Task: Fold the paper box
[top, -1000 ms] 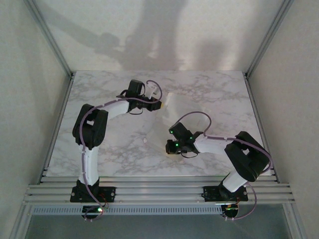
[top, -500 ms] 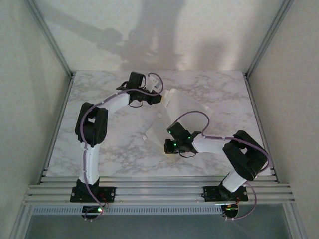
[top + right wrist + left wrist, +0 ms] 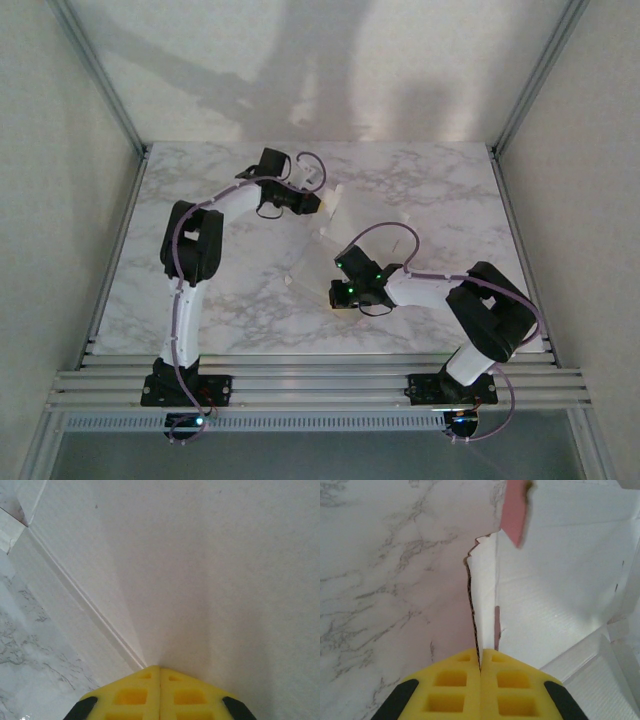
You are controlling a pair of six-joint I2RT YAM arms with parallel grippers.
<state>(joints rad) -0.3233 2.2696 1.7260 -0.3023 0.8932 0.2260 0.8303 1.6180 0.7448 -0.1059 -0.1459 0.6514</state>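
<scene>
Compared to half a second back, the paper box (image 3: 560, 590) looks flatter and lower, stretched between the two sets of jaws with plenty of bare counter (image 3: 200, 190) out past the left jaws, and both left jaws and right jaws are pinched tight on its edges.

Under everything you have a white marble-patterned tabletop (image 3: 450, 190) with grey veins, and the same veining shows along the left of the left wrist view and in the lower left corner of the right wrist view. Grooved aluminium rails (image 3: 320, 385) run along its near edge. Two slanted aluminium posts (image 3: 100, 80) rise at the far corners (one on each side), framing a pale back wall (image 3: 480, 50) crossed by soft grey shadows (image 3: 300, 60). Plain pale side panels (image 3: 50, 300) close in both flanks.
</scene>
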